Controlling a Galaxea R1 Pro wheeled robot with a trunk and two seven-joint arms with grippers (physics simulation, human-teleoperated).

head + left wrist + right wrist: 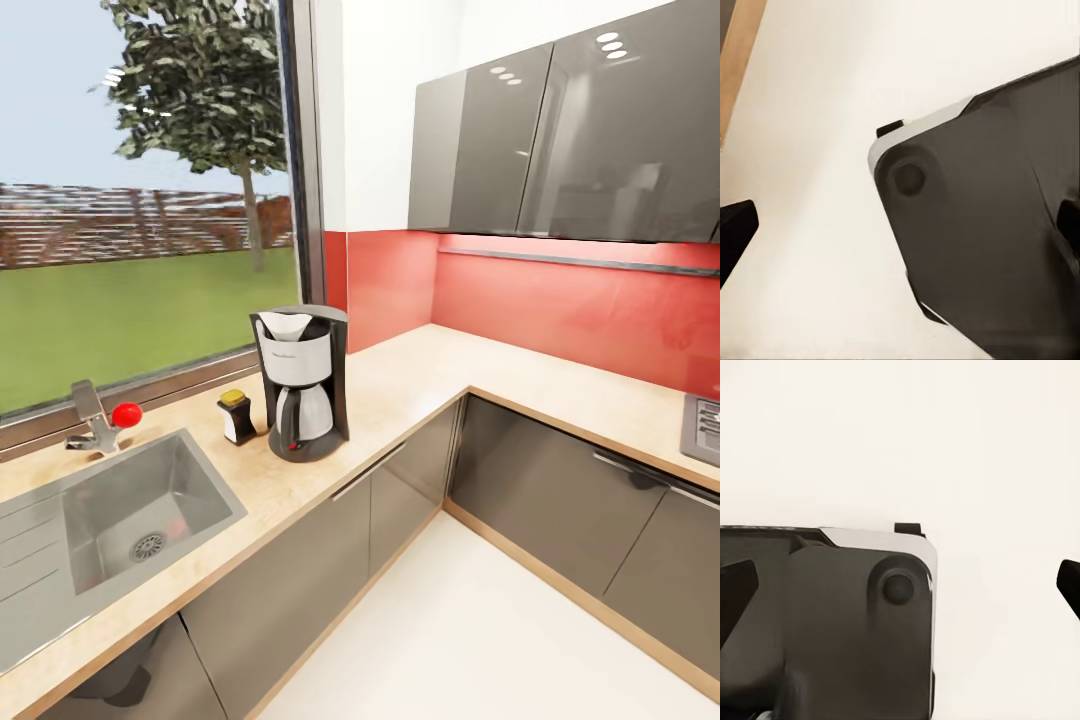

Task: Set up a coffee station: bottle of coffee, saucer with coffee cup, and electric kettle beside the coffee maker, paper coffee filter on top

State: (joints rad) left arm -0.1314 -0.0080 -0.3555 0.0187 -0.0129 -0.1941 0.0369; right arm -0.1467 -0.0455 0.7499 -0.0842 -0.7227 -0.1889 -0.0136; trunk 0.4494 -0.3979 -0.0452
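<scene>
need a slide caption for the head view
Coffee maker on the corner countertop beside the sink, white filter on top.

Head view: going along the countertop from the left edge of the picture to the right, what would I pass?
Sink → faucet with the red knob → small black-and-white container with a yellow top → coffee maker → bare corner of the countertop → cooktop edge.

Coffee maker (299, 383) upright on countertop (420, 380), white filter (286, 324) on top.
</scene>
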